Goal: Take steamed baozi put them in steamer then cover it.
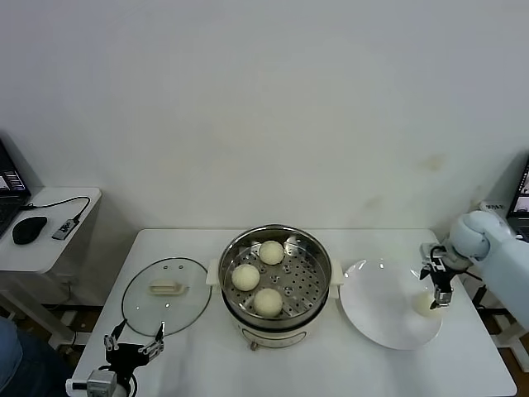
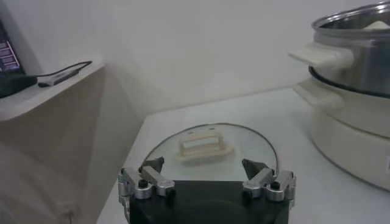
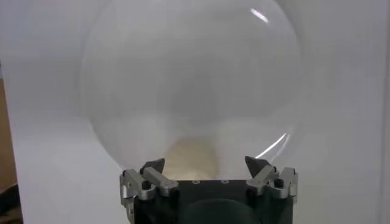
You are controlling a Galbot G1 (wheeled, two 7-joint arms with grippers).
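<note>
- Baozi: you have three smooth, round, cream-white buns (image 1: 263, 277) sitting on the perforated tray inside the steamer (image 1: 275, 324), spaced in a loose triangle and not touching one another.
- You can see a fourth bun (image 1: 424, 303) on the white plate (image 1: 376, 306), at the plate's right side, pale and round like the others.
- Your right gripper (image 1: 438, 289) hangs directly over that bun with its fingers spread wide and nothing held.
- Your steamer is a shiny steel pot with cream side handles and base, standing uncovered mid-table.
- Your cover (image 1: 166, 294), clear glass with a metal rim and cream handle, lies flat on the table left of the pot.
- Your left gripper (image 1: 133, 345) waits at the lid's near edge, fully open and empty.
</note>
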